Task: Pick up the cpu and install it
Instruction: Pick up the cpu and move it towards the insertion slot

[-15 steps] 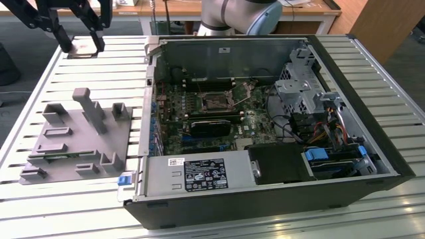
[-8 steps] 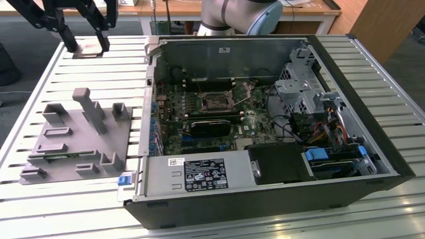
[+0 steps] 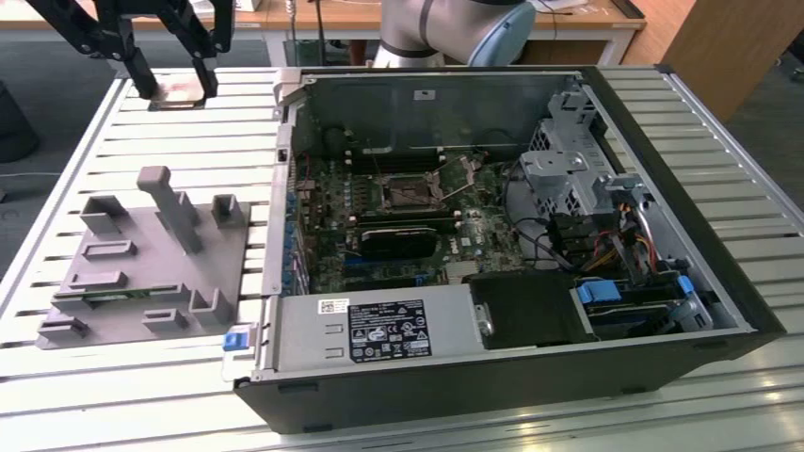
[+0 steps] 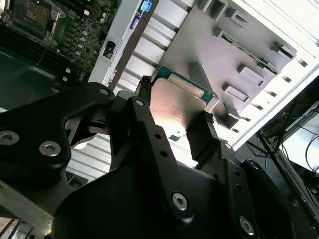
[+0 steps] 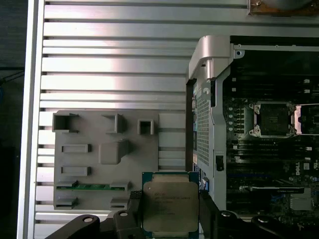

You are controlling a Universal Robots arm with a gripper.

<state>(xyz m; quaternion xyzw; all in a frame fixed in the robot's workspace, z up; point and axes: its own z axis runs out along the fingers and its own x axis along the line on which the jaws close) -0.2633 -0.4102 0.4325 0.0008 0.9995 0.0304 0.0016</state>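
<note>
Clamped on two edges of the cpu, the gripper holds the chip aloft outside the open computer case, on the side where the grey tray lies, while the socket sits deep inside that case, where a slipped or tilted chip could damage its contacts.

In the exterior view the pincer, at eleven o'clock, is cut off by the picture's edge, and the pale thing between its fingers is too blurred to name. In the first wrist view the cpu runs off the picture's edge, two flanks covered by fingers; in the second wrist view black linkage hides its near half. The green memory stick shows one thin edge, sunk in the tray.
</note>
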